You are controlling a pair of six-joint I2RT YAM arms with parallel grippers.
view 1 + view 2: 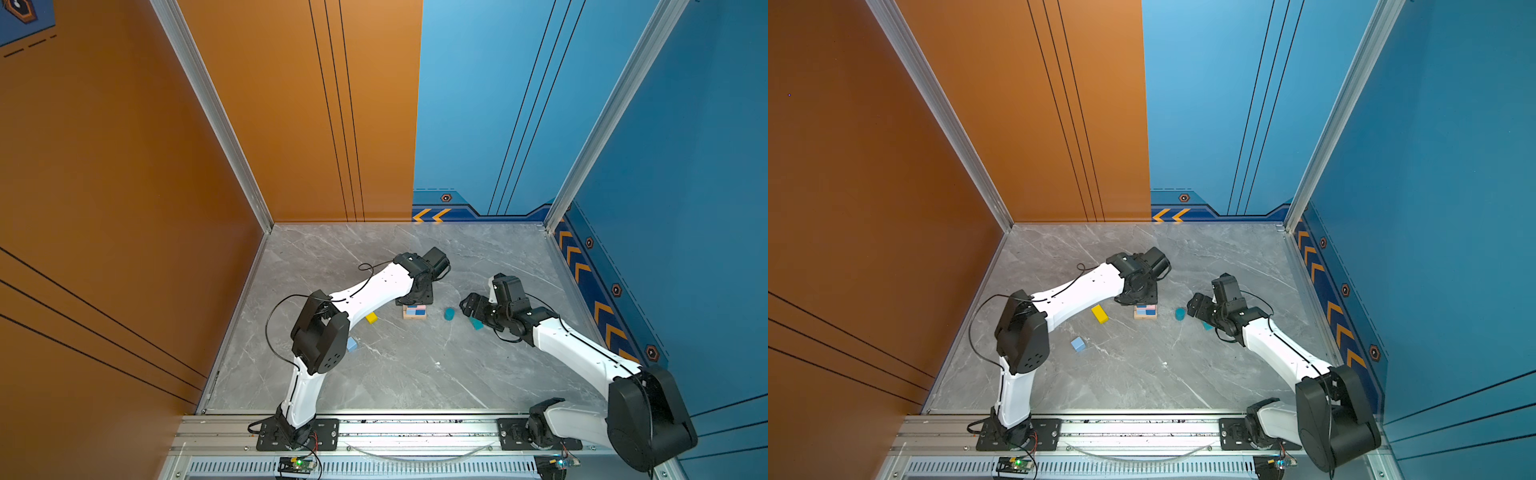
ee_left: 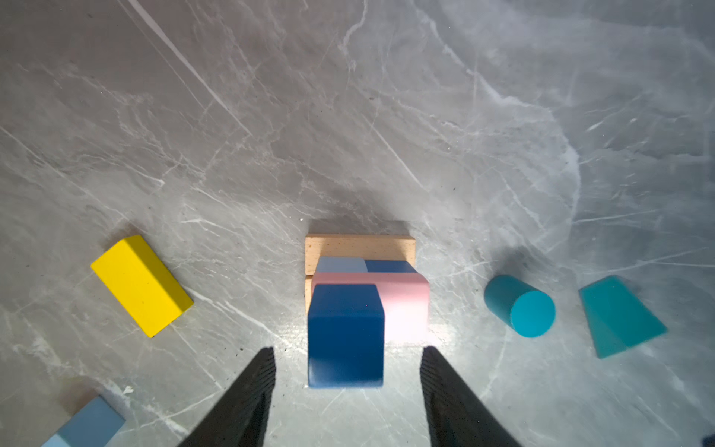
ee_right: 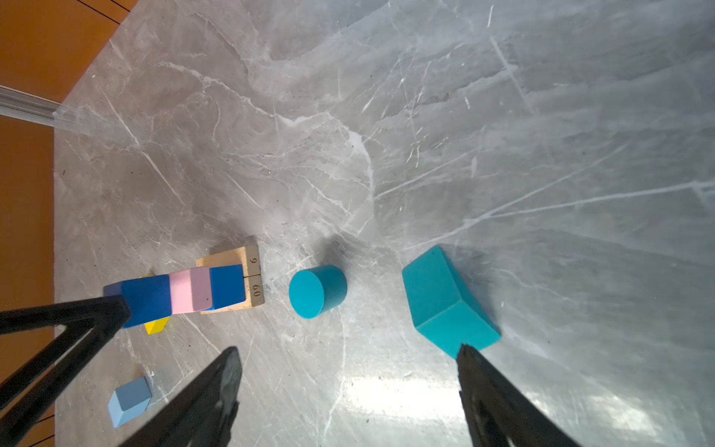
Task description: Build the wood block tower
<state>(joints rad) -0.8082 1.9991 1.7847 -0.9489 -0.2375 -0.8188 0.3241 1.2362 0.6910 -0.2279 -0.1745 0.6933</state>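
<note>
The tower [image 1: 414,311] [image 1: 1145,311] stands mid-table: tan planks [image 2: 360,245], a light blue cube [image 2: 340,264] and a dark blue one [image 2: 390,266], a pink slab [image 2: 406,302], and a dark blue cube [image 2: 345,333] [image 3: 149,296] on top. My left gripper [image 2: 347,350] hovers over it, open, its fingers [image 2: 263,371] apart from that top cube on both sides. My right gripper [image 3: 347,348] [image 1: 469,304] is open and empty above the table, between the teal cylinder [image 3: 317,290] [image 1: 449,313] and the teal prism [image 3: 449,302] [image 1: 476,323].
A yellow bar [image 1: 371,318] [image 2: 141,285] lies left of the tower. A loose light blue cube [image 1: 1078,344] [image 3: 129,400] sits nearer the front, by the left arm's elbow. Orange and blue walls close the grey marble table [image 1: 415,374] on three sides.
</note>
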